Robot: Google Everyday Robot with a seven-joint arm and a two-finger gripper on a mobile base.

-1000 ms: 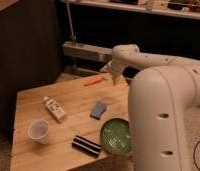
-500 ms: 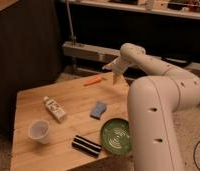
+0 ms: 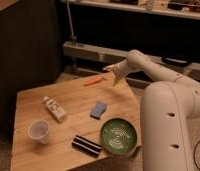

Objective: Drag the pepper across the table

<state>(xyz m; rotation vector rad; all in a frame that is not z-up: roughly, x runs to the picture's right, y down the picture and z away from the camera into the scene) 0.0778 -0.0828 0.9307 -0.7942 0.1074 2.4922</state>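
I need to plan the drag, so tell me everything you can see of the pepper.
The pepper is small, slender and orange, tapered towards one end and smooth-looking. It lies flat on the light-wood table, near its far edge, slightly slanted. The gripper hovers just right of it in the view; they do not touch.

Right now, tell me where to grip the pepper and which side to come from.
Grip the pepper at its middle, from above, jaws across its narrow width: it lies flat and slender near the far edge of the table. The pincer hovers close beside it, empty.
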